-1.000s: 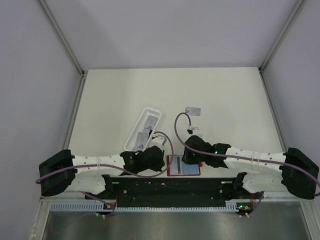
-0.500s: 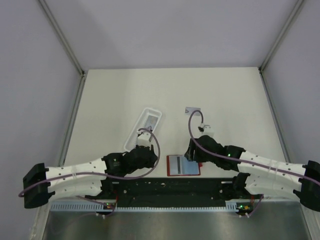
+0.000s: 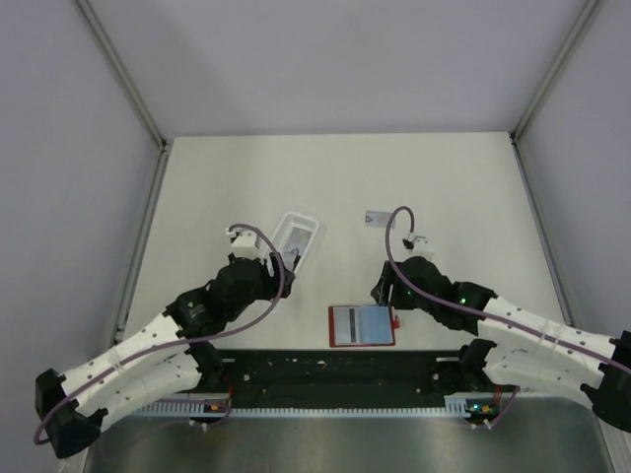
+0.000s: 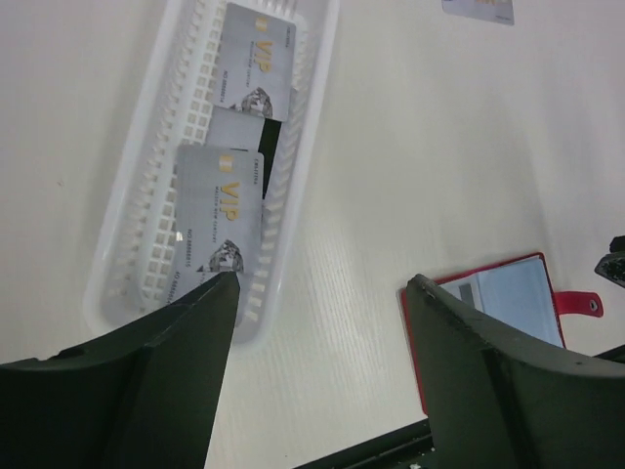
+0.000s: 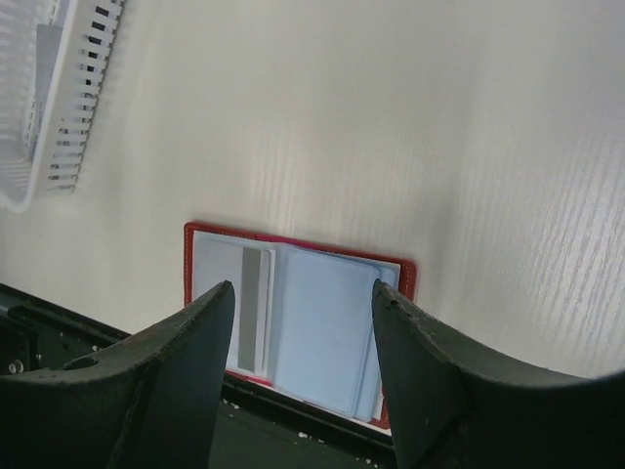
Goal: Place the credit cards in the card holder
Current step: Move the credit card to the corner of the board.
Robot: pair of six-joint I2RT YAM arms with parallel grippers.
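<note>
Red card holder (image 3: 361,325) lies open on the surface (image 3: 454,187), left fingers (image 4: 146,391) and right fingers (image 5: 166,381) both spread, empty. Grey VIP credit cards (image 4: 220,210) sit in the white slotted tray (image 4: 151,117), one lone card (image 3: 380,218) apart.

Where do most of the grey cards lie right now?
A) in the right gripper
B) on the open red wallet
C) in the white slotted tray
C: the left wrist view shows the credit cards lying in the white tray, with only one loose card out on the table.
</note>
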